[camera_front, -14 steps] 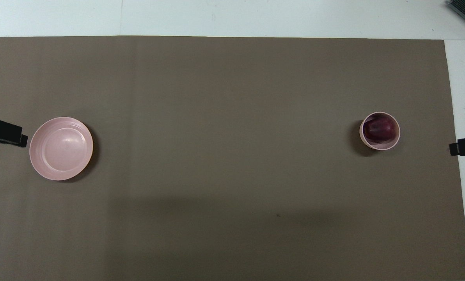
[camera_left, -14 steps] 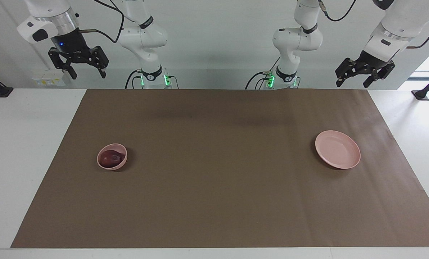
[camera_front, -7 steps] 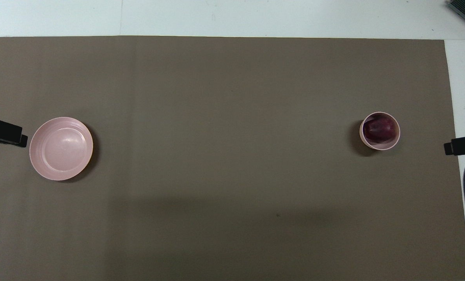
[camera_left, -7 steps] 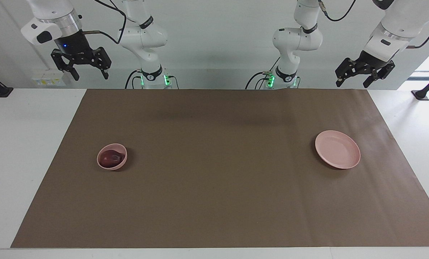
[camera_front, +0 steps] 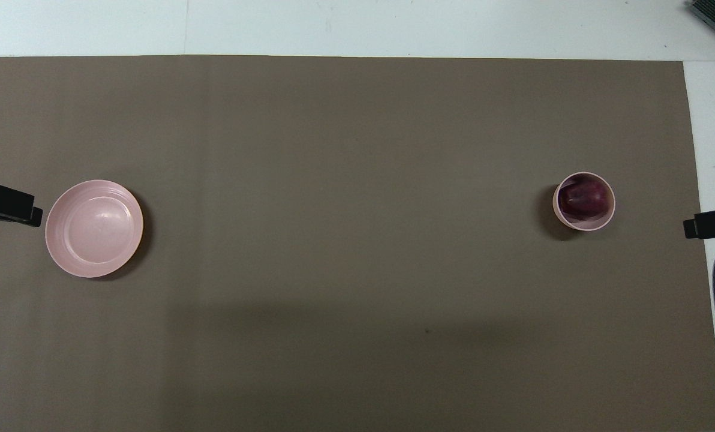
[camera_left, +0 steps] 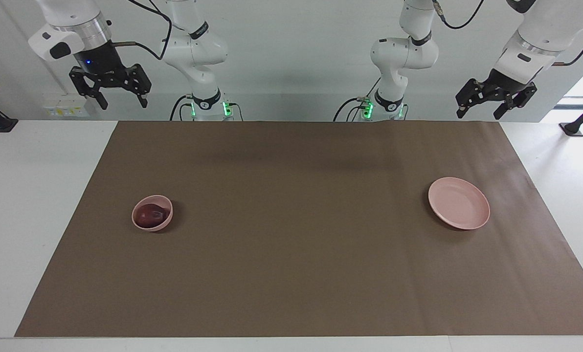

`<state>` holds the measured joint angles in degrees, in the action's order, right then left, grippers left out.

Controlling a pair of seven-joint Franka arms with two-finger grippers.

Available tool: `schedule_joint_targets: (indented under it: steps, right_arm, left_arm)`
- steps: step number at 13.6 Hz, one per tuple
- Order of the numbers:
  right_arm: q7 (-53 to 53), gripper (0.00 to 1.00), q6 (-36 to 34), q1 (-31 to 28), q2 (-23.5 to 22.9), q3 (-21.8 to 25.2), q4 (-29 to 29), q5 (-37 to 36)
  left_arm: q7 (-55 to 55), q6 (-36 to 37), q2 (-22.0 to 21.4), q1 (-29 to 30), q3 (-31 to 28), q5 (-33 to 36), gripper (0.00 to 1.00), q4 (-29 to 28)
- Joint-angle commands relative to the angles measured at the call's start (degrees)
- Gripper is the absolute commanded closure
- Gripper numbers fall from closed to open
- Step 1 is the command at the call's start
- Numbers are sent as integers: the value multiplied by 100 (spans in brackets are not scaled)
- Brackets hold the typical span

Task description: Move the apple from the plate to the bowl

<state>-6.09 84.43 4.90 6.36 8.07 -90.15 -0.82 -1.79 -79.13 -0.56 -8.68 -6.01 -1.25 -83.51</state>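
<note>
On the brown mat (camera_front: pixel 357 240) only two things stand: the bowl (camera_front: pixel 583 201) at about 3 o'clock in the overhead view, with the apple (camera_front: pixel 582 200) filling it, and the plate (camera_front: pixel 94 228) at about 9 o'clock. They are well apart, and the broad middle between them is bare from 12 to 6 o'clock. Both grippers, left (camera_left: pixel 483 101) and right (camera_left: pixel 110 90), hang high with jaws apart over the table's ends, off the mat.
</note>
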Motion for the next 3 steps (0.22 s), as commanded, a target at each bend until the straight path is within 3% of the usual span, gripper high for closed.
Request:
schedule_joint_targets:
  steps: [1,3]
  right_arm:
    - [-85,0,65,-25,40,-16,-64,-6]
    - [-85,0,65,-25,67,-24,-73,-14]
  left_arm:
    - [-67,65,-23,-38,-58,-59,0,1]
    - [-67,65,-23,-38,-50,-59,0,1]
